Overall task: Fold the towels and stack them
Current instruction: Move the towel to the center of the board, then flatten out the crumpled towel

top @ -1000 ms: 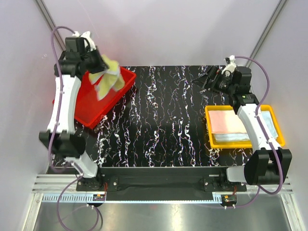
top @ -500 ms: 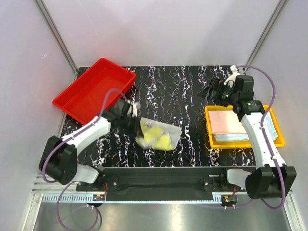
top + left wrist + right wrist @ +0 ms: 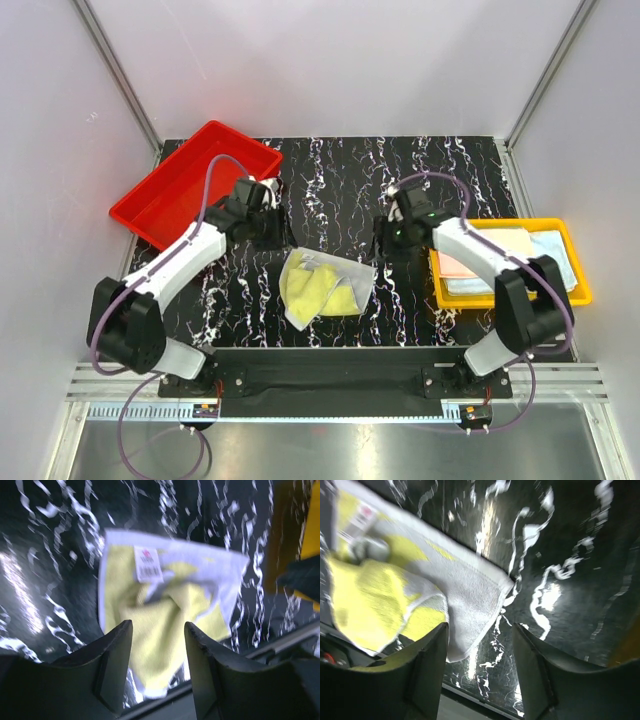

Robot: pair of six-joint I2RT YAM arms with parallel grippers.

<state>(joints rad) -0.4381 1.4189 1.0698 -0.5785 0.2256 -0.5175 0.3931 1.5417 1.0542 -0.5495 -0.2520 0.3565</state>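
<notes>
A crumpled yellow-green towel (image 3: pixel 322 285) with white edges and a small tag lies on the black marbled table, near its front edge. My left gripper (image 3: pixel 273 232) hovers just up-left of it, open and empty. In the left wrist view the towel (image 3: pixel 165 605) spreads beyond the open gripper (image 3: pixel 158 628). My right gripper (image 3: pixel 387 243) hangs open just right of the towel's upper right corner. In the right wrist view that white corner (image 3: pixel 470 587) lies ahead of the open gripper (image 3: pixel 480 632). Folded pink (image 3: pixel 456 265) and pale blue (image 3: pixel 556 250) towels rest in the yellow tray (image 3: pixel 520 300).
A red tray (image 3: pixel 185 185) sits tilted at the back left corner of the table. The yellow tray stands at the right edge, partly under my right arm. The table's front rail runs just below the towel.
The left gripper carried the towel from above the red tray down to the table, let it go and opened. The right arm swung from the back right to the towel's right side.
</notes>
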